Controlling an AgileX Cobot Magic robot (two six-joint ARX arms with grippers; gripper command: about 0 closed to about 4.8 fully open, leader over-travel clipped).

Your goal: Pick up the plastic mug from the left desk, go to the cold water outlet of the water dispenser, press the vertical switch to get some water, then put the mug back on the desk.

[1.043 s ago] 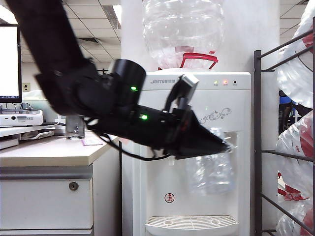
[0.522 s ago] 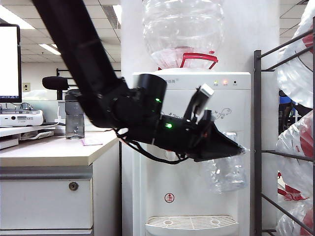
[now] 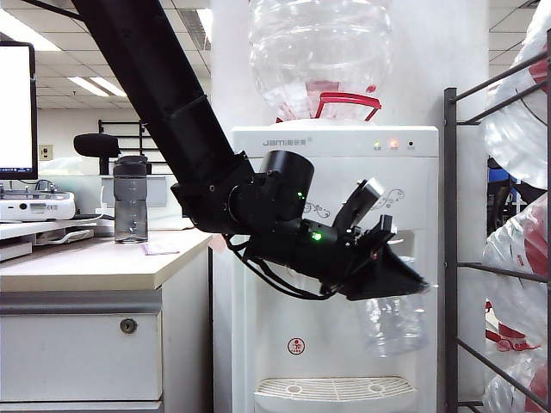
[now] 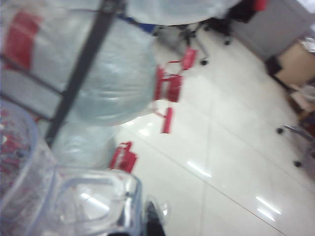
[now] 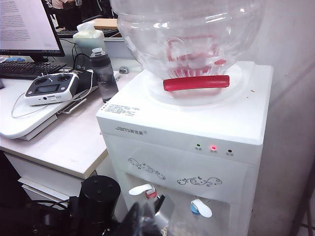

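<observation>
You are looking at the pale tabletop (image 3: 95,262) at the left; a smoky-grey bottle (image 3: 130,200) is standing upright on it near the back, a small pink slip (image 3: 160,248) is lying just beside its base, and a white controller (image 5: 51,88) is resting farther back.

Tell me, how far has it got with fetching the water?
Done: the plastic mug is off the left desk, held in the shut left gripper at the water dispenser. In hand: lining the mug up below the taps. Left: pressing the vertical switch, filling, returning it. The right gripper is out of view.
</observation>
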